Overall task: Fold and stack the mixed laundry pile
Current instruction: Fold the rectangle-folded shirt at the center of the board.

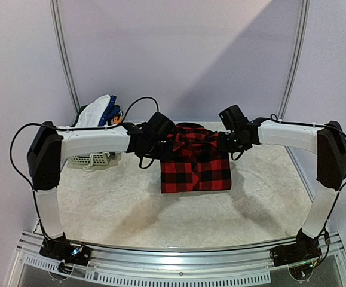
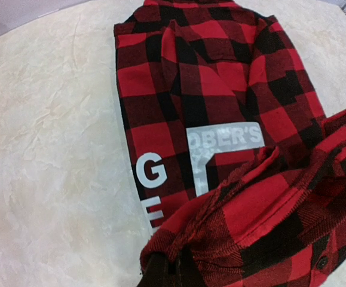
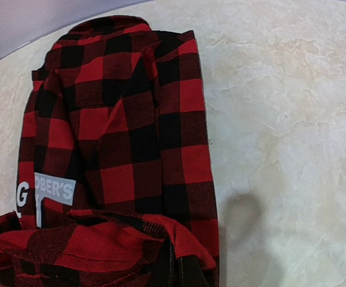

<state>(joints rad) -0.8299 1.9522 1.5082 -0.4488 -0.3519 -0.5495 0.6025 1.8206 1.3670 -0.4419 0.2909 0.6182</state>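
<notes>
The shirt (image 1: 195, 170) lies on the worktop (image 1: 119, 197). The left gripper (image 1: 159, 147) sits at its far left corner and the right gripper (image 1: 224, 143) at its far right corner. Left of the shirt stands the basket (image 1: 92, 159), with garments (image 1: 98, 112) apparently heaped in it

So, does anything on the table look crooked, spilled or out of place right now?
Nothing stands out. The plaid shirt lies fairly square on the table, one end lifted and bunched where the left hand and right hand are shut on it. The other laundry sits heaped in the white basket, far left.
</notes>
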